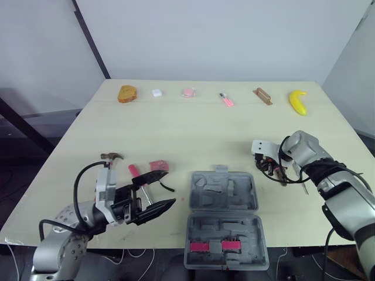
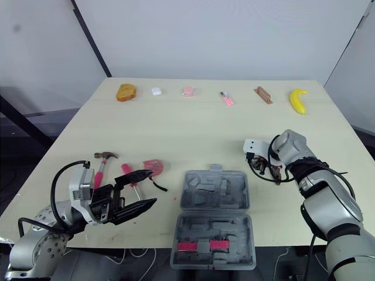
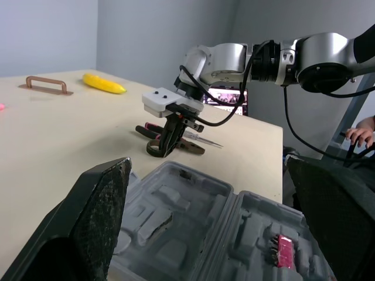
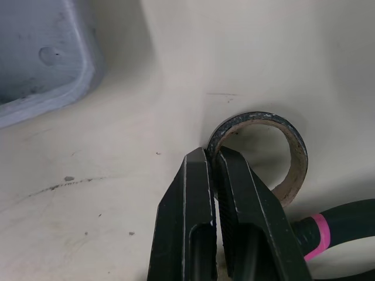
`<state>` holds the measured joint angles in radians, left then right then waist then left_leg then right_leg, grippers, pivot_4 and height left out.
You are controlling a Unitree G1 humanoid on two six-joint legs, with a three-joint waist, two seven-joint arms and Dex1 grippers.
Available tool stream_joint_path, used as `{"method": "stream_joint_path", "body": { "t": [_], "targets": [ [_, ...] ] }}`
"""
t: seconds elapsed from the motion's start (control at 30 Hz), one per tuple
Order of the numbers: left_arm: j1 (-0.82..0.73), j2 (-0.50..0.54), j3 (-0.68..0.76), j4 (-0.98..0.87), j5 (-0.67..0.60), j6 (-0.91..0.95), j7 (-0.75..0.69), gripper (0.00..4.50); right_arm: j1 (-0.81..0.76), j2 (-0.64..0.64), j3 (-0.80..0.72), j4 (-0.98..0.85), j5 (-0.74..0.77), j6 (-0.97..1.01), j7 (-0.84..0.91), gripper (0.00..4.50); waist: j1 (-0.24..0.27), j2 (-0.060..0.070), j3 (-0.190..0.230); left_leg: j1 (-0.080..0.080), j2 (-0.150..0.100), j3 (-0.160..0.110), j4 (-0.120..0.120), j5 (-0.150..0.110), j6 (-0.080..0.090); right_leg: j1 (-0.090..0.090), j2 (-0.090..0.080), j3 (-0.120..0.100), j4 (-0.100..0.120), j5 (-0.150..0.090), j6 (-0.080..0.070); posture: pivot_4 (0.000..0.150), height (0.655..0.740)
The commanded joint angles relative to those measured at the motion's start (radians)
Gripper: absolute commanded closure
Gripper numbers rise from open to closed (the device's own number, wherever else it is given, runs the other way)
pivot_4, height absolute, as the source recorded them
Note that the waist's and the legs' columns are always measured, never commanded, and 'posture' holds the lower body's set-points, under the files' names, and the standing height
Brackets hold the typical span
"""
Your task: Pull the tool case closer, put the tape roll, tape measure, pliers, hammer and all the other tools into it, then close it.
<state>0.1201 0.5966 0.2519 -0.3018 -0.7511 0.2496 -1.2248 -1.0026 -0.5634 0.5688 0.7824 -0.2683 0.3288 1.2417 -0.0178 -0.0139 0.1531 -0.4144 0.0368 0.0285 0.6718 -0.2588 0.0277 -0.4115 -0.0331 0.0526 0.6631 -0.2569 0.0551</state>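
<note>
Two right fingers (image 4: 196,205) pinch tape roll (image 4: 295,155) — hole upward.

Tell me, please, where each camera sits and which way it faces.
Head views: down over the table and open tool case; both arms show.
Left wrist view: across the case at the right gripper; left gripper open.
Right wrist view: down at the tape roll; own fingers pinch it.
Wrist views share case and roll.
</note>
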Motion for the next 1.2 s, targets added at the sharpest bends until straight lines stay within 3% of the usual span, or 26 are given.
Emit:
{"method": "stream_joint_path", "body": {
  "t": [0.03,0.23,0.37,0.73,1.2],
  "targets": [
    [0.014,-0.009,0.029,0.013,-0.019,-0.017,0.003,0.0,-0.028,-0.036,-0.04,-0.242,0.041,0.081,0.135,4.44,-0.001,0.001,0.0,0.0,0.0,0.0,0.0,0.0,0.0,0.0,0.0,0.0,0.0,0.0,0.0,0.15,0.74],
    [0.073,-0.009,0.114,0.089,-0.032,-0.011,0.016,0.0,-0.068,0.045,-0.053,-0.641,0.133,0.292,0.224,4.44,-0.025,0.002,0.001,0.0,0.001,-0.002,-0.002,0.0,0.0,-0.002,0.001,-0.001,0.001,0.0,0.0,0.15,0.74],
    [0.116,0.012,0.17,0.131,-0.029,-0.008,0.005,0.0,-0.067,0.157,-0.017,-0.744,0.162,0.385,0.176,4.44,-0.021,0.002,0.001,-0.001,0.001,-0.005,-0.002,0.0,0.0,-0.001,-0.001,-0.006,0.001,-0.001,-0.001,0.15,0.74],
    [0.16,0.022,0.18,0.106,-0.023,0.0,0.002,0.0,-0.014,0.29,0.12,-0.539,0.122,0.296,0.057,4.44,-0.015,0.0,0.0,-0.001,-0.002,-0.007,-0.002,0.0,-0.001,0.001,-0.005,-0.009,0.001,-0.001,-0.002,0.15,0.74],
    [0.173,0.025,0.175,0.083,-0.017,0.005,0.007,0.0,-0.024,0.398,0.117,-0.328,0.093,0.202,-0.017,4.44,-0.024,0.0,0.0,-0.001,-0.001,-0.007,-0.003,0.0,-0.001,0.0,-0.004,-0.009,0.001,-0.001,-0.002,0.15,0.74]
  ]
}}
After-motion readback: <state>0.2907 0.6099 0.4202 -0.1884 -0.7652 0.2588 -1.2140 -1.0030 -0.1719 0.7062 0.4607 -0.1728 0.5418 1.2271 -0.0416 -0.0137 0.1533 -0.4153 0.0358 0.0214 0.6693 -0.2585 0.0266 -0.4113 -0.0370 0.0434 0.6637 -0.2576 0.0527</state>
